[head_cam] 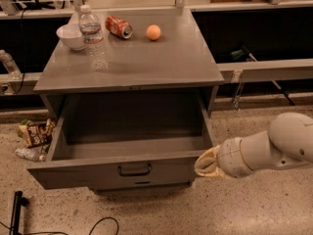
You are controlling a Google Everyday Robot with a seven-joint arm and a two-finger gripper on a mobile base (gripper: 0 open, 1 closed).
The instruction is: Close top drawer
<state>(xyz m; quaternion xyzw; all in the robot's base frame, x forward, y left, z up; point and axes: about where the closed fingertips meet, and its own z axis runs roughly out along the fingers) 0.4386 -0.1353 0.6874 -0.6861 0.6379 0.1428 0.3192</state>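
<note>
The top drawer (pixel 122 173) of the grey cabinet is pulled far out, its deep box empty, with a small dark bar handle (pixel 134 169) at the middle of its front. My gripper (pixel 204 164) is at the drawer front's right end, low and to the right of the cabinet, on a white arm (pixel 274 148) reaching in from the right edge. The gripper's tan tip touches or nearly touches the front's right corner.
On the cabinet top (pixel 161 62) stand a water bottle (pixel 93 38), a white bowl (pixel 71 35), a lying red can (pixel 119 26) and an orange ball (pixel 153 32). Snack bags (pixel 35 132) lie on the floor at left. Black cables (pixel 19 214) at bottom left.
</note>
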